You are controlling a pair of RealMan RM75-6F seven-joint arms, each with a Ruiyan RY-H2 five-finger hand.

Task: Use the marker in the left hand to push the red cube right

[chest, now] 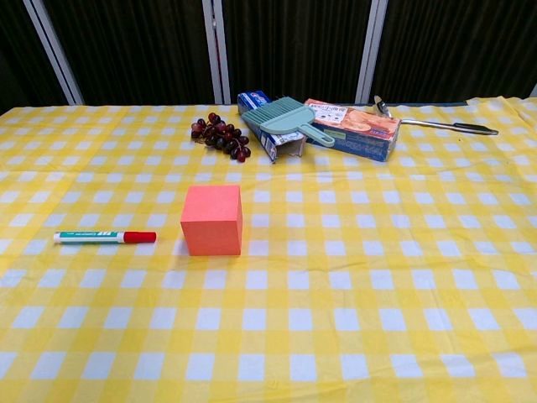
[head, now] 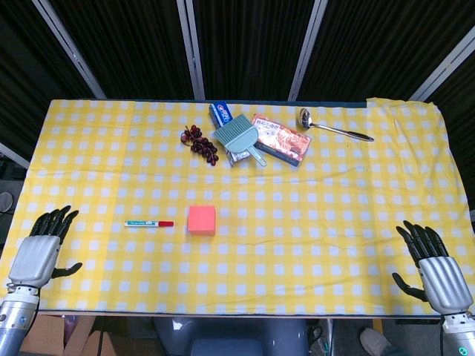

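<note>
The red cube (head: 202,220) (chest: 212,220) sits on the yellow checked tablecloth, left of centre. Just to its left lies a white marker (head: 148,223) (chest: 104,238) with a red cap, lengthwise, cap end toward the cube and a small gap between them. My left hand (head: 43,245) is at the table's near left edge, fingers spread, holding nothing, well left of the marker. At the near right edge my right hand (head: 434,265) is also spread and empty. Neither hand shows in the chest view.
At the back of the table lie a bunch of dark grapes (head: 202,141), a blue box (head: 225,117) under a teal dustpan brush (head: 241,139), an orange food box (head: 280,139) and a metal ladle (head: 334,129).
</note>
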